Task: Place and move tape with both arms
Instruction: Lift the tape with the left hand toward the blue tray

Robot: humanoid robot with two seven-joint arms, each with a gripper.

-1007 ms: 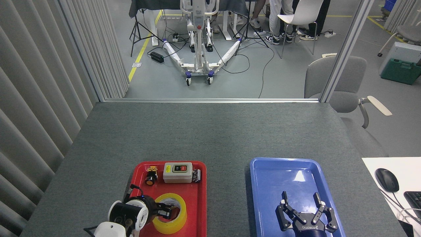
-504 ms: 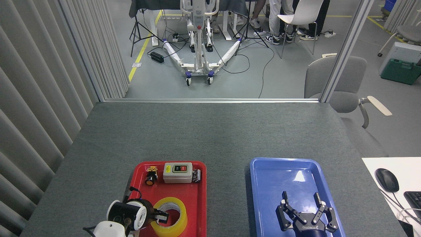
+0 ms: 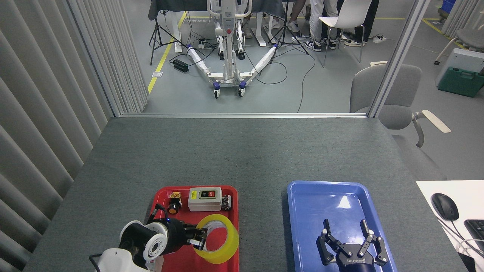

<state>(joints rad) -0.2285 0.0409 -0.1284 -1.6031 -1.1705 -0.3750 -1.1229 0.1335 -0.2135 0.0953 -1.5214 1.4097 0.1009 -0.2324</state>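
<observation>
Left gripper (image 3: 199,238) fingers clamped on tape (image 3: 218,238) rim, roll tilted above red tray (image 3: 231,196). Right gripper (image 3: 353,236) fingers spread, empty, over blue tray (image 3: 302,204). Transfer not done.

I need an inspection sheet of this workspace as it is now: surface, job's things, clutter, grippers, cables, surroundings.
Surface: grey table carrying a red tray and a blue tray.
Job's things: yellow tape tilted over the red tray, its left rim in the left gripper.
Clutter: grey switch box and a black push button at the red tray's far end.
Grippers: left shut on the tape; right gripper open over the blue tray, holding nothing.
Cables: black cables on the floor beyond the table.
Surroundings: white wheeled stand, grey chair, computer mouse on a white desk.
</observation>
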